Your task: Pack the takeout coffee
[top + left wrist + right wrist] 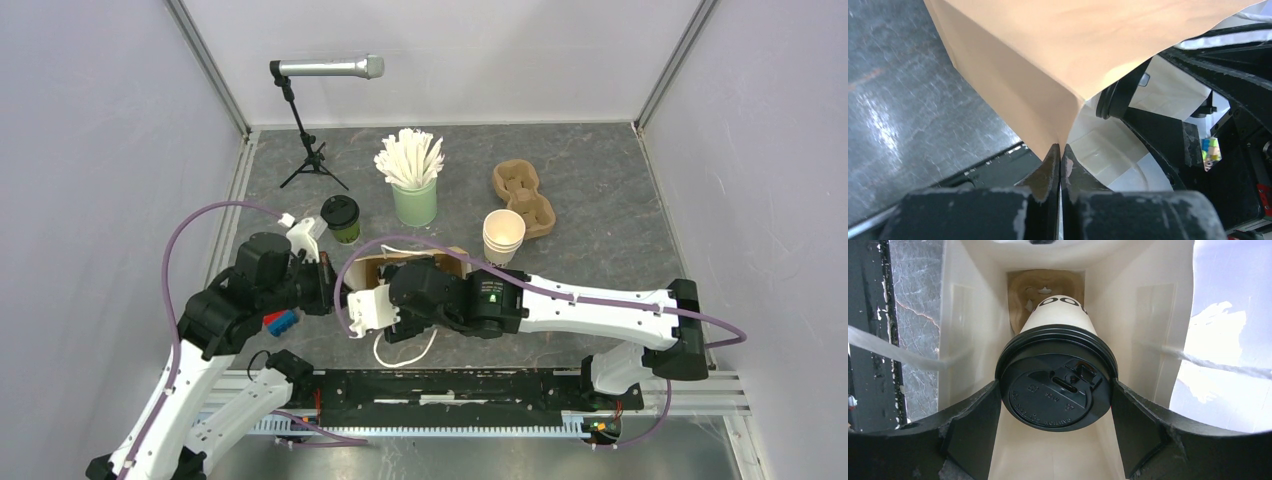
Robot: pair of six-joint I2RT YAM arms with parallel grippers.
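A white takeout coffee cup (1058,315) with dark print and a black lid (1048,400) is inside the open brown paper bag (973,340). Its base points at a cardboard carrier (1020,290) deep in the bag. My right gripper (1055,385) is shut on the cup, with a finger against each side of the lid. My left gripper (1060,150) is shut on the bag's edge (1048,100). In the top view, the left gripper (328,285) is at the bag's left edge and the right gripper (380,305) is over its middle. The olive-green coffee cup (341,218) stands behind the bag with its lid on.
A mint-green cup of white sticks (413,190), a stack of lidless cream cups (503,237) and a second cardboard carrier (523,195) stand at the back. A microphone on a tripod (312,150) is at the back left. The bag's white string handle (405,350) lies near the front rail.
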